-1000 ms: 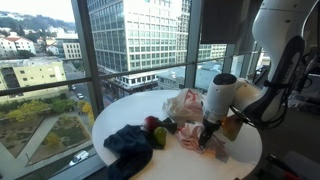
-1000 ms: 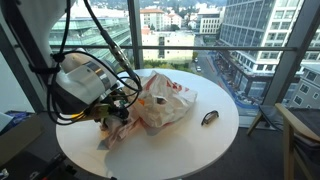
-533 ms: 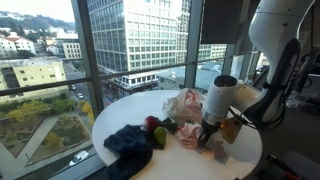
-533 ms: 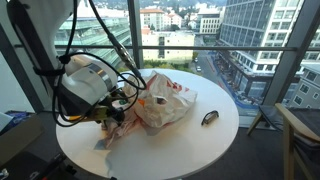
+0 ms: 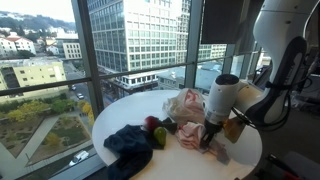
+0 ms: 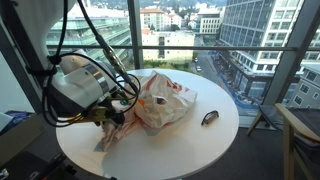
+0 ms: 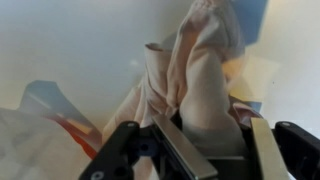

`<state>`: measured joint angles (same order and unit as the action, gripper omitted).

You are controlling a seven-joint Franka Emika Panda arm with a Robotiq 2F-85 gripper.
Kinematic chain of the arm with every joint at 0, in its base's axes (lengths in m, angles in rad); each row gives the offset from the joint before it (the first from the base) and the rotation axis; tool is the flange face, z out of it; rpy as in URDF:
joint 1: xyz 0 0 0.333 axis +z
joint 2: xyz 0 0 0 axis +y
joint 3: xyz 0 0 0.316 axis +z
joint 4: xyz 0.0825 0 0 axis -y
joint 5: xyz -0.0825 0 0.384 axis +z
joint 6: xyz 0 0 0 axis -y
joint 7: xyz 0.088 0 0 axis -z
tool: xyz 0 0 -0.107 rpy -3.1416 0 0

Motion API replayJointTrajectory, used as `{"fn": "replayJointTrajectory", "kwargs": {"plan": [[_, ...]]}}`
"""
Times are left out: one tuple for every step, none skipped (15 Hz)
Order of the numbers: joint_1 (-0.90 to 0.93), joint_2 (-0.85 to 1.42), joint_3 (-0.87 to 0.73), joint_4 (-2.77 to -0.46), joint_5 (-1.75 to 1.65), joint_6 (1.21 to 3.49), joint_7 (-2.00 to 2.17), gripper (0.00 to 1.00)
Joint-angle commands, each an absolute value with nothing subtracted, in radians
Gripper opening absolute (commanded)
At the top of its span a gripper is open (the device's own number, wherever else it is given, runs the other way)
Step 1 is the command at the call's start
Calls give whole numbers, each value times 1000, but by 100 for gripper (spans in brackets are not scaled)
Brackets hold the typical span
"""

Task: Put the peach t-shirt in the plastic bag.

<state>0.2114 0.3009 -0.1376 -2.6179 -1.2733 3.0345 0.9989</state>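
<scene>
Fingers (image 7: 190, 152): your gripper (image 7: 226, 150) clamps 1 peach t-shirt (image 7: 205, 80), on table (image 6: 190, 142) beside 1 plastic bag (image 6: 165, 100).
Around: 1 dark cloth (image 5: 128, 145), 1 small black obj (image 6: 209, 118), both apart.
In way: gripper body covers shirt's middle.

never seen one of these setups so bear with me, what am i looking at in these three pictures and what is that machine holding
The machine is a single robot arm that a person steers from a distance. At its end is a gripper, a clamp with two fingers.

Two pictures come from cameras standing near the round white table by the window, each looking from a different place. The third comes from a camera on the arm's wrist, so it looks along the gripper itself.

On the table lie a crumpled plastic bag, a dark blue cloth and a small dark object too small to identify.

The gripper is pinching a peach t-shirt, bunched between its fingers. In both exterior views the shirt lies beside the bag, not in it.
</scene>
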Motion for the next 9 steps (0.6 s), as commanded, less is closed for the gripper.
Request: {"fn": "replayJointTrajectory", "kwargs": {"plan": [[162, 173, -95, -2684, -1116, 2976, 823, 3], [152, 149, -85, -2687, -1069, 2961, 779, 3], [132, 126, -65, -2696, -986, 2947, 706, 7], [115, 103, -46, -2702, -905, 2933, 639, 5], [101, 74, -29, -2704, -825, 2917, 575, 7], [94, 44, -15, -2702, -753, 2896, 520, 7], [87, 14, -1, -2700, -673, 2876, 457, 9], [86, -12, 12, -2698, -575, 2852, 380, 8], [87, -39, 22, -2692, -492, 2824, 317, 9]]}}
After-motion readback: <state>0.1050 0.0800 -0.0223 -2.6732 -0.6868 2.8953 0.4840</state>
